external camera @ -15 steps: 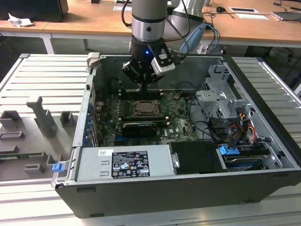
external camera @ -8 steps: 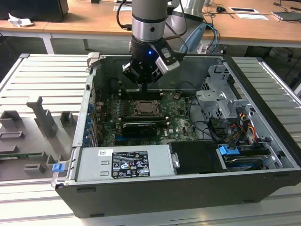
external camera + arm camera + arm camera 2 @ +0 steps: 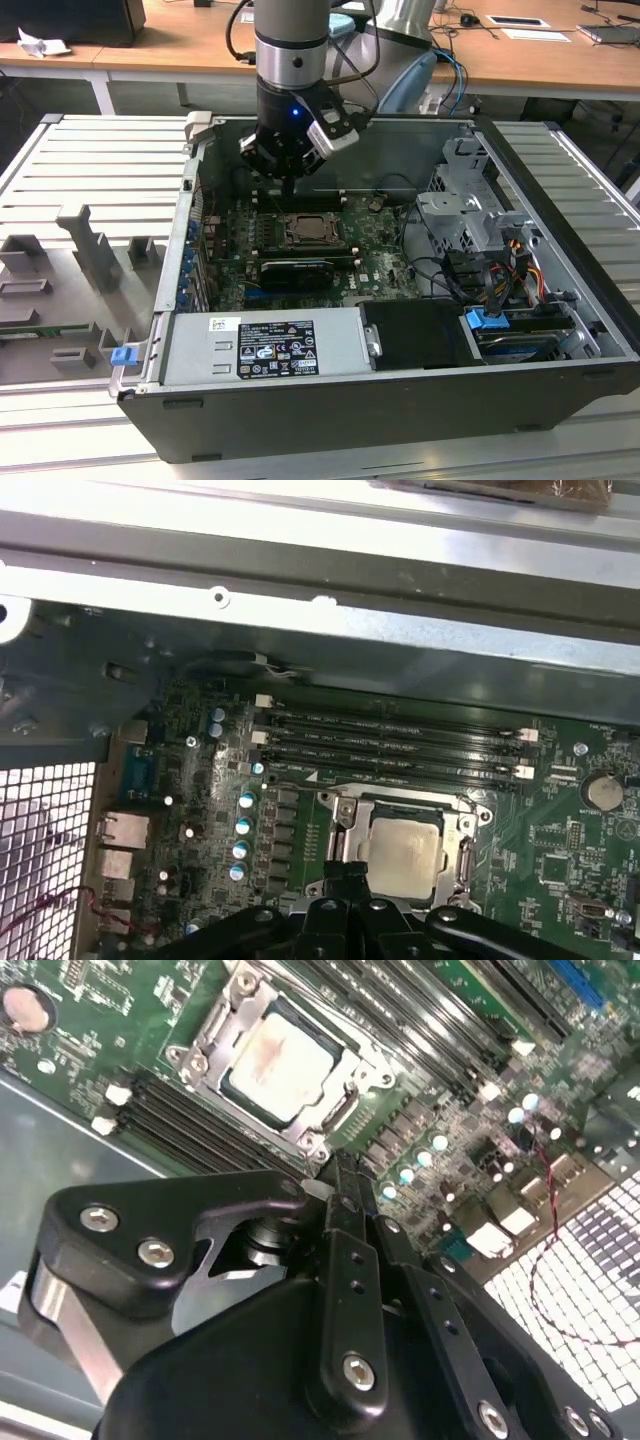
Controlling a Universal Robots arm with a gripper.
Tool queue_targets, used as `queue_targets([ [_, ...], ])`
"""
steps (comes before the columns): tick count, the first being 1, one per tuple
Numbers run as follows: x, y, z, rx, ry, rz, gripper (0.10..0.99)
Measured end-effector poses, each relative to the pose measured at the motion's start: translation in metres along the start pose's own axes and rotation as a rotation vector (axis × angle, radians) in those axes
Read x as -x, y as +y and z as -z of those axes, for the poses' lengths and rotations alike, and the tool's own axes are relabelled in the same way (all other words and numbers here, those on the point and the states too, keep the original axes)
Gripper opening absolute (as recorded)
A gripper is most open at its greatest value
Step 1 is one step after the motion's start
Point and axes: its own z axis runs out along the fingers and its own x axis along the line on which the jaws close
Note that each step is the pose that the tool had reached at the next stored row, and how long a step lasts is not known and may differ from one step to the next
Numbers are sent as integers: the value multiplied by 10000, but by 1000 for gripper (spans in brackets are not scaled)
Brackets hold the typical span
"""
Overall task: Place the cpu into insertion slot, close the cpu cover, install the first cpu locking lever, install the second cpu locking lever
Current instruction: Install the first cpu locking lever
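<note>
Here, your gripper [image 3: 340, 1175] hung close over one edge of the insertion slot [image 3: 338, 1110], its fingertips pinched together with nothing between them. In that slot the cpu [image 3: 280, 1068] lay flat, silvery top up, and the cpu cover [image 3: 213, 1028] lay down around it. Beyond the slot ran the long memory slots [image 3: 390, 745], then the case wall [image 3: 400, 670].

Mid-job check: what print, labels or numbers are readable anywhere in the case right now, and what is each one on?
Nothing reads clearly enough to quote.
Black label on the power supply: print too small.
White sticker beside it: too small.
White lettering by the memory slots, first wrist view: blurred.
cpu top: no readable marking.
</note>
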Motion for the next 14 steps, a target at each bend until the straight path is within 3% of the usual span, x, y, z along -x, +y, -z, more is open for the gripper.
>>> queue_targets([
  [2,-9,0,-9,-3,-8,-213,106],
  [7,-218,23,-29,44,-15,-271,106],
  [8,-297,31,-38,64,-18,-274,106],
  [14,-356,48,-69,90,-20,-271,106],
])
